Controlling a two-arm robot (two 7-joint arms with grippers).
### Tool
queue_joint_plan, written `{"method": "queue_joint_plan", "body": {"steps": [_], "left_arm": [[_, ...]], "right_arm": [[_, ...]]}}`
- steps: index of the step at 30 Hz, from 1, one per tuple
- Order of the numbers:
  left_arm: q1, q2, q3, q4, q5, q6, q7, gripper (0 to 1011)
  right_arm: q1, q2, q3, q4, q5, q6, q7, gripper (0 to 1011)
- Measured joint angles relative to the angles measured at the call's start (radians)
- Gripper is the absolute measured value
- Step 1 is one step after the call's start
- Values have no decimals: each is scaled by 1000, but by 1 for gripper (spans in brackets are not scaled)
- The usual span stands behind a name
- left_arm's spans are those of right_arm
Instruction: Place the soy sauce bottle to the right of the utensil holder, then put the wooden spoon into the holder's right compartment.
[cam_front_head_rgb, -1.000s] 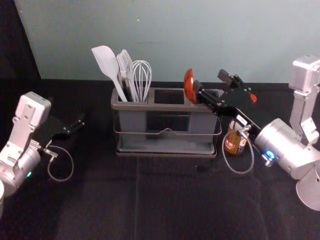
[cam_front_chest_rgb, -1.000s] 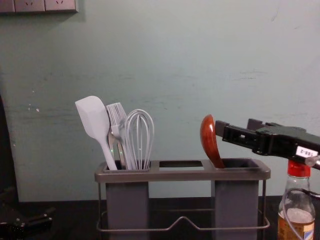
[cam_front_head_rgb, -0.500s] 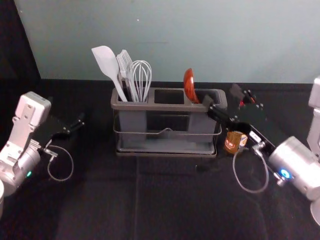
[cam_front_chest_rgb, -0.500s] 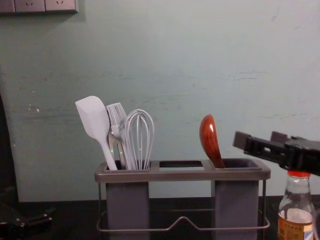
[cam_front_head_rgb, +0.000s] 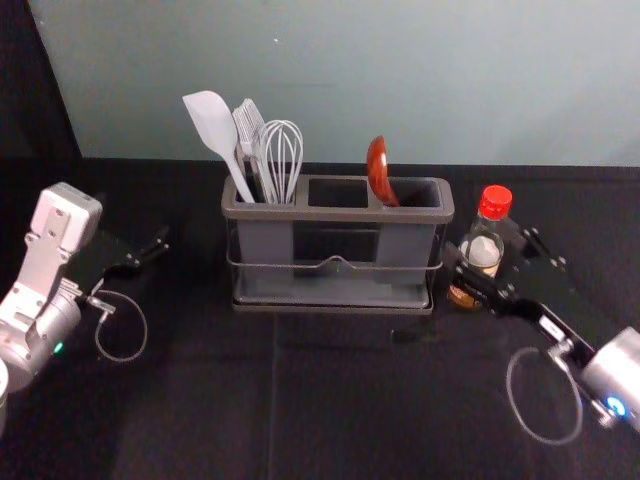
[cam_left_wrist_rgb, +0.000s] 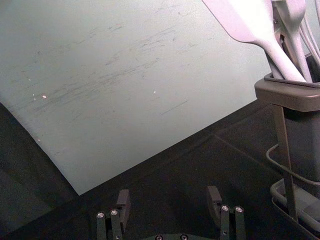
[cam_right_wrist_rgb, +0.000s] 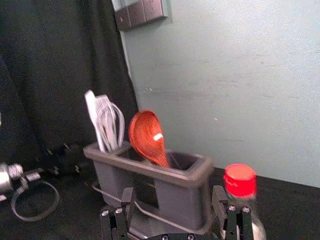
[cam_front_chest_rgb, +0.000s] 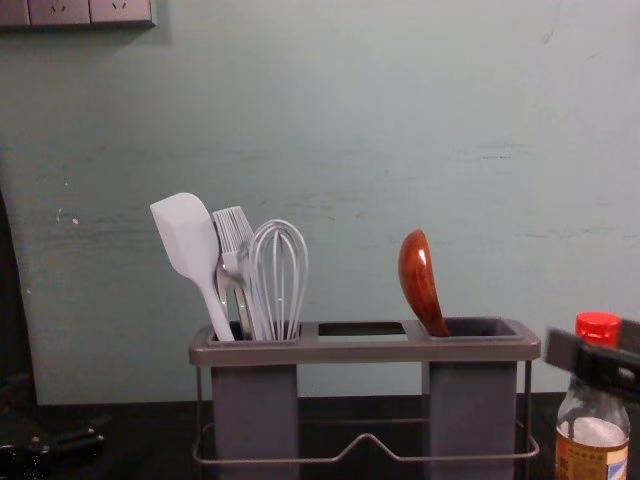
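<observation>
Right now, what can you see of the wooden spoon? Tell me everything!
The wooden spoon is reddish brown and shiny, like polished wood, with a deep, rounded bowl. It stands bowl up in the right compartment of the utensil holder, tilted a bit toward the holder's middle. The lower handle is hidden inside, so I can't tell how far down it goes. It seems to lean on the compartment's left edge. Nothing is gripping it.

Wooden spoon (cam_front_chest_rgb: 419, 283) — handle end hidden
</observation>
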Motion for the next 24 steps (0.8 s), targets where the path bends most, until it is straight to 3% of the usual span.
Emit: {"method": "queue_joint_plan", "body": {"steps": [5, 10, 16, 24], "left_arm": [[0, 0, 0, 0, 0, 0, 0, 1005], [0, 0, 0, 0, 0, 0, 0, 1005], [0, 0, 0, 0, 0, 0, 0, 1005], [0, 0, 0, 0, 0, 0, 0, 1005]], "right_arm": [[-42, 18, 19, 14, -81, -41, -30, 1002], [-47, 11, 36, 61, -138, -77, -60, 1003], [-31, -13, 60, 126, -193, -120, -98, 1003], [38, -66, 73, 236, -329, -189, -197, 1003]]}}
